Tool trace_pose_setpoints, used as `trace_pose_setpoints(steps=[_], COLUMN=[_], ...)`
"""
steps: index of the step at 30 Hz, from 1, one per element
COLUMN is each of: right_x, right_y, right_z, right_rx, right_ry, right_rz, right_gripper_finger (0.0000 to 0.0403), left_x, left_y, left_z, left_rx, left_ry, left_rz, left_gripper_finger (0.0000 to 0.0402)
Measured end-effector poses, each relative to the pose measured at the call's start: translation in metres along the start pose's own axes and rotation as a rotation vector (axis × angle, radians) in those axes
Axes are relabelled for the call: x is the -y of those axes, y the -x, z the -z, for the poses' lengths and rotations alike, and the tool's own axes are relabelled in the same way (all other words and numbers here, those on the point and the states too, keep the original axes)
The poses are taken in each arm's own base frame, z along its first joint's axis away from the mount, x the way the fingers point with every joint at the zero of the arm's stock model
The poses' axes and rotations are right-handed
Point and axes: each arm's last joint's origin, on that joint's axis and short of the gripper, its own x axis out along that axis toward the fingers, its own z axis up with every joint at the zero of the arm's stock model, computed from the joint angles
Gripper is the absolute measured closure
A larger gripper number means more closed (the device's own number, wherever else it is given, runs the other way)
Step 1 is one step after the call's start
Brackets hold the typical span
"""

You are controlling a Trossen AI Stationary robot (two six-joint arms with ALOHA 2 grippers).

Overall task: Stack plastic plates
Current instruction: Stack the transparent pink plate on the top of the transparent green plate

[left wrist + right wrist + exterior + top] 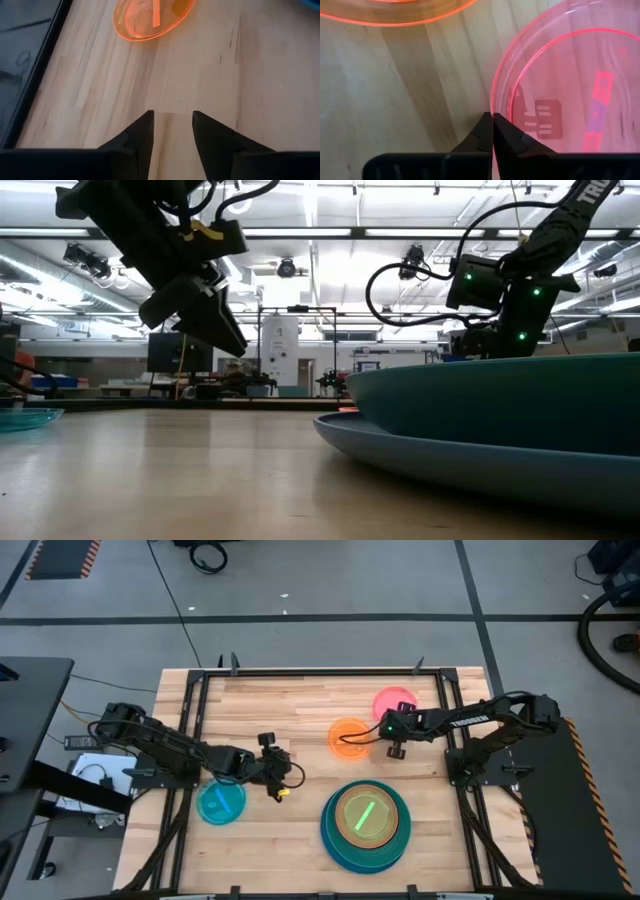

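Now the right gripper (492,131) pinches the rim of the pink plate (570,85), at two o'clock on the table (300,710). Just beside it lies the orange plate (348,737). At nine o'clock, the left gripper (172,131) hangs open, holding nothing.

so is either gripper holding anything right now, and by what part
The right gripper is shut on the near rim of the pink plate. The left gripper is open over bare table, holding nothing.
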Motion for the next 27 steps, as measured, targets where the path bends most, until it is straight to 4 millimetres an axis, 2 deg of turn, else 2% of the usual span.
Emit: trace_pose_setpoints(steps=[5,14,21,27], right_x=[-0.004,-0.025,-0.047,-0.069], right_y=[0.004,0.036,0.073,0.108], right_z=[-0.004,-0.029,-0.047,-0.057], right_rx=[0.003,0.042,0.077,0.142], right_ry=[0.009,0.084,0.161,0.200], right_rz=[-0.006,0.028,0.086,0.075], right_gripper_finger=[0.0398,0.0399,0.0400,0.0400], left_x=[0.002,0.014,0.024,0.024], left_y=[0.000,0.008,0.015,0.015], left_z=[0.000,-0.001,0.000,-0.002], left_rx=[0.000,0.027,0.039,0.053], left_ry=[0.070,0.090,0.097,0.145], left_rz=[0.045,0.113,0.144,0.142], left_gripper_finger=[0.0260,0.0260,0.0260,0.0260])
